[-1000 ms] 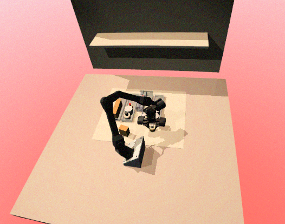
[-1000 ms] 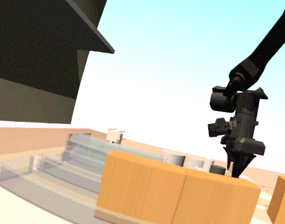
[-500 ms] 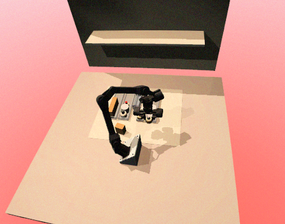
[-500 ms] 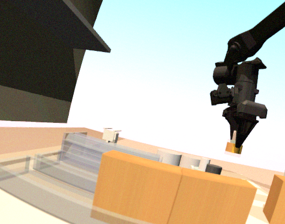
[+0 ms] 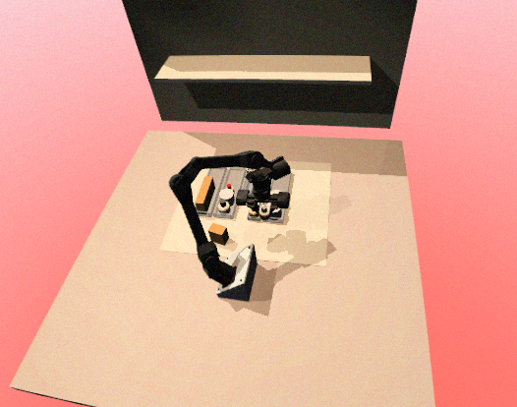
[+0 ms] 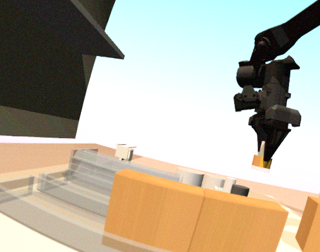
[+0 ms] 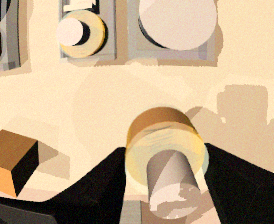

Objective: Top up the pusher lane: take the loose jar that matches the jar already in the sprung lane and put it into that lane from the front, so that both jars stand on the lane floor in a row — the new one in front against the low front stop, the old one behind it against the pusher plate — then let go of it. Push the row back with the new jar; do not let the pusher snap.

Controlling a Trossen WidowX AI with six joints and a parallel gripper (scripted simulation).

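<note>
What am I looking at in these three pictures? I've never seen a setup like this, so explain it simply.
It is one black robot arm with a two-fingered gripper. One picture looks down from above, one from low beside the table, one from a camera on the wrist. On a pale mat lie grey lanes holding jars, plus two orange blocks. The gripper is shut on a small jar with an amber body and pale lid, lifted above the table.
</note>
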